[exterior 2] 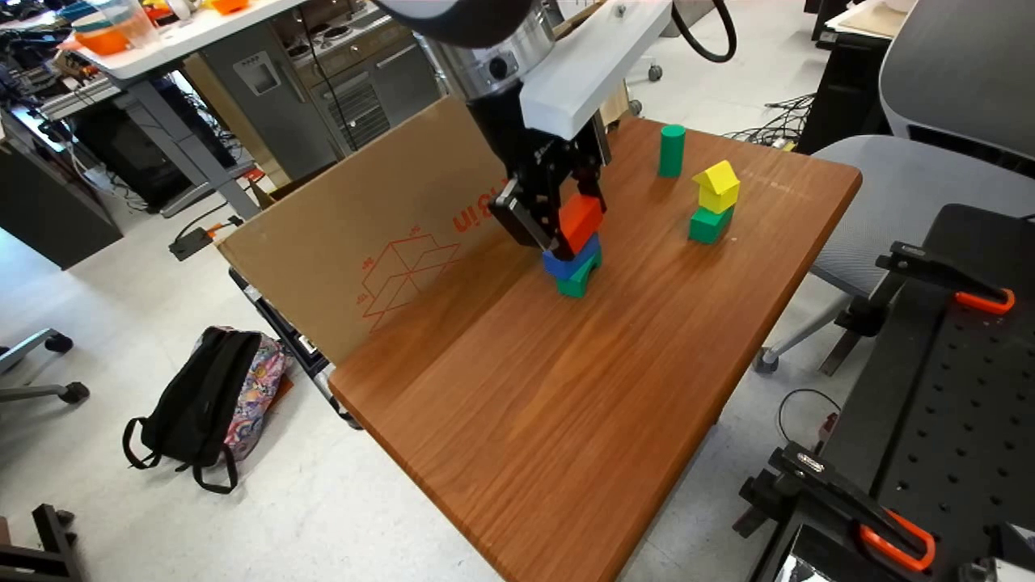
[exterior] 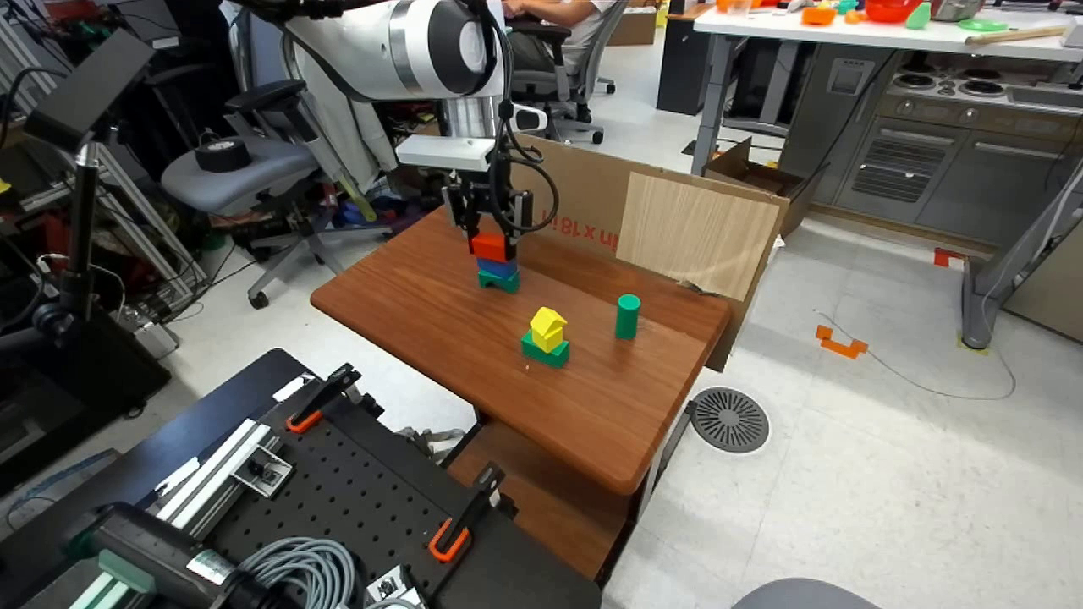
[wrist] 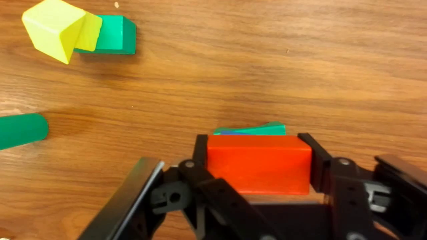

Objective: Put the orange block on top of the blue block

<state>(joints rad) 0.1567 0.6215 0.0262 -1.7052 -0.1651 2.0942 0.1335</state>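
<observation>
The orange block (exterior: 489,247) is held between the two fingers of my gripper (wrist: 257,163). It also shows in an exterior view (exterior 2: 581,220) and fills the jaws in the wrist view (wrist: 260,166). The blue block (exterior: 497,268) is directly beneath it and also shows in an exterior view (exterior 2: 568,262). The blue block lies on a green arch block (exterior: 499,282). The orange block is over the blue one; I cannot tell if they touch. In the wrist view the orange block hides nearly all of the blue block, with a thin blue sliver (wrist: 233,132) visible.
Yellow blocks (exterior: 548,328) are stacked on a green block (exterior: 546,351) on the wooden table (exterior: 474,347). A green cylinder (exterior: 627,317) stands upright near them. A cardboard sheet (exterior 2: 388,234) stands along one table edge, close to the gripper.
</observation>
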